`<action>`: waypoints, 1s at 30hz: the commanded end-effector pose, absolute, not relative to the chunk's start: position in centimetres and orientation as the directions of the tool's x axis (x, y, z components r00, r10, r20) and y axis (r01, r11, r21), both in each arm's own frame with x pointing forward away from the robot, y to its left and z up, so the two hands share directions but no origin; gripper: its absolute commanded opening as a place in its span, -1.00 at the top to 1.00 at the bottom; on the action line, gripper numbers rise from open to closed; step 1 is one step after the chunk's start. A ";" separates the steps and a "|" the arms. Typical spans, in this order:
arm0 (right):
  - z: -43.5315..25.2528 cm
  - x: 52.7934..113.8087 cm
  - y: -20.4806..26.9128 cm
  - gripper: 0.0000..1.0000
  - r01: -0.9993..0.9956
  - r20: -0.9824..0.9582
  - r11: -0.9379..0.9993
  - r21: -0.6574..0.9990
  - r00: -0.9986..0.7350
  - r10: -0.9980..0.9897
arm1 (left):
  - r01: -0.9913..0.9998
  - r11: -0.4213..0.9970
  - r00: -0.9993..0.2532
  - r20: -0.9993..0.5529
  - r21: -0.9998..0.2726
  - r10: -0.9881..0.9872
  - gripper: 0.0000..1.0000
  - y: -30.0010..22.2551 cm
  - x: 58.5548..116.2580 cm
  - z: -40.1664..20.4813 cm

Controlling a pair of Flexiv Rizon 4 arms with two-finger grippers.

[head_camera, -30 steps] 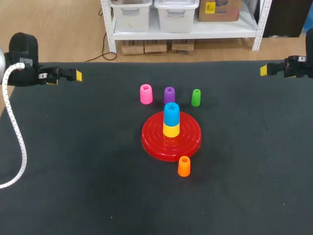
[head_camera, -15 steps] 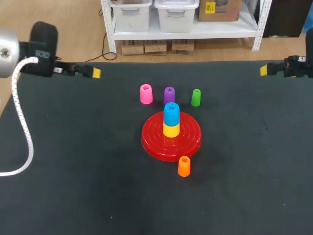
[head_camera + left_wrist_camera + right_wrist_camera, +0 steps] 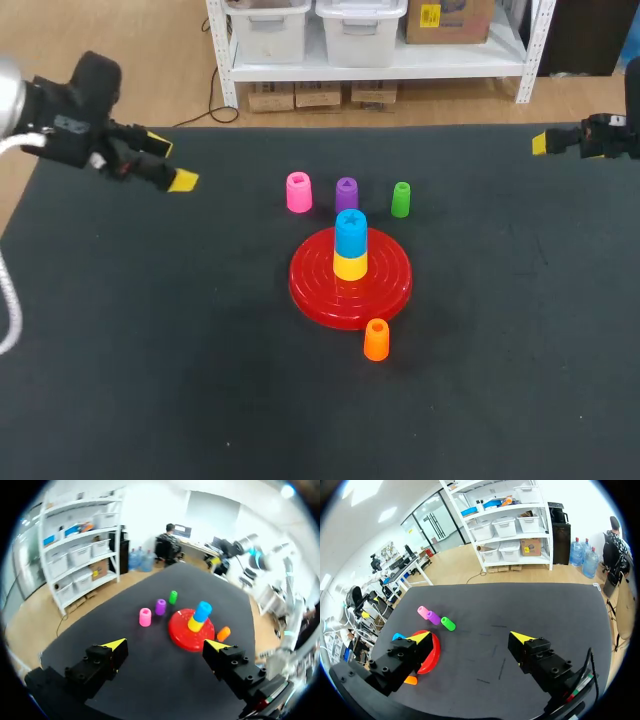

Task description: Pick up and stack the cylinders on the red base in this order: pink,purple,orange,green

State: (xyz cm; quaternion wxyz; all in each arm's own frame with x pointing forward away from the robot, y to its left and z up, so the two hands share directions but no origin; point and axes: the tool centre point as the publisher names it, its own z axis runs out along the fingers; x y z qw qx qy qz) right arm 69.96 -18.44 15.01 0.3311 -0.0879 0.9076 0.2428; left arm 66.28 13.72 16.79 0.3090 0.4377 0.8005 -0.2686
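Observation:
The red base (image 3: 392, 277) lies mid-table with a yellow cylinder (image 3: 350, 266) and a blue one (image 3: 350, 232) stacked on it. Behind it stand the pink (image 3: 298, 192), purple (image 3: 346, 192) and green (image 3: 400, 199) cylinders in a row. The orange cylinder (image 3: 376, 340) stands in front of the base. My left gripper (image 3: 171, 162) hangs open at the far left, well apart from the pink cylinder (image 3: 145, 616). In its wrist view the left gripper (image 3: 165, 645) holds nothing. My right gripper (image 3: 540, 143) is at the far right edge; the right gripper (image 3: 470, 637) is open and empty.
The black tabletop (image 3: 500, 350) has wide bare room around the base. A white cable (image 3: 8, 320) of the left arm hangs over the table's left edge.
My left gripper has moved right and forward toward the pink cylinder, turning, with its fingers still aslant. The right arm and all cylinders have stayed in place.

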 end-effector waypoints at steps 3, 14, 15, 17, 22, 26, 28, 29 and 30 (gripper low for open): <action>15.0 70.0 -18.5 -1.00 -0.322 -0.643 0.866 0.384 -0.766 0.000 | 0.906 0.367 -0.410 -0.658 -0.211 0.632 -1.00 16.3 66.6 17.2; 15.0 70.0 -18.5 -1.00 -0.322 -0.643 0.866 0.384 -0.766 0.000 | 0.881 0.425 -0.454 -0.623 -0.208 0.637 -1.00 16.8 66.9 16.4; 15.0 70.0 -18.5 -1.00 -0.322 -0.643 0.866 0.384 -0.766 0.000 | 0.877 0.435 -0.460 -0.616 -0.203 0.639 -1.00 17.0 66.9 16.2; 15.0 70.0 -18.5 -1.00 -0.322 -0.643 0.866 0.384 -0.766 0.000 | 0.864 0.466 -0.481 -0.588 -0.190 0.650 -1.00 17.4 66.7 16.2; 15.0 70.0 -18.5 -1.00 -0.322 -0.643 0.866 0.384 -0.766 0.000 | 0.867 0.469 -0.465 -0.618 -0.171 0.634 -1.00 17.5 66.6 16.5; 15.0 70.0 -18.5 -1.00 -0.322 -0.643 0.866 0.384 -0.766 0.000 | 0.867 0.469 -0.465 -0.618 -0.171 0.634 -1.00 17.5 66.6 16.5; 15.0 70.0 -18.5 -1.00 -0.322 -0.643 0.866 0.384 -0.766 0.000 | 0.867 0.469 -0.465 -0.618 -0.171 0.634 -1.00 17.5 66.6 16.5; 15.0 70.0 -18.5 -1.00 -0.322 -0.643 0.866 0.384 -0.766 0.000 | 0.867 0.469 -0.465 -0.618 -0.171 0.634 -1.00 17.5 66.6 16.5; 15.0 70.0 -18.5 -1.00 -0.322 -0.643 0.866 0.384 -0.766 0.000 | 0.867 0.469 -0.465 -0.618 -0.171 0.634 -1.00 17.5 66.6 16.5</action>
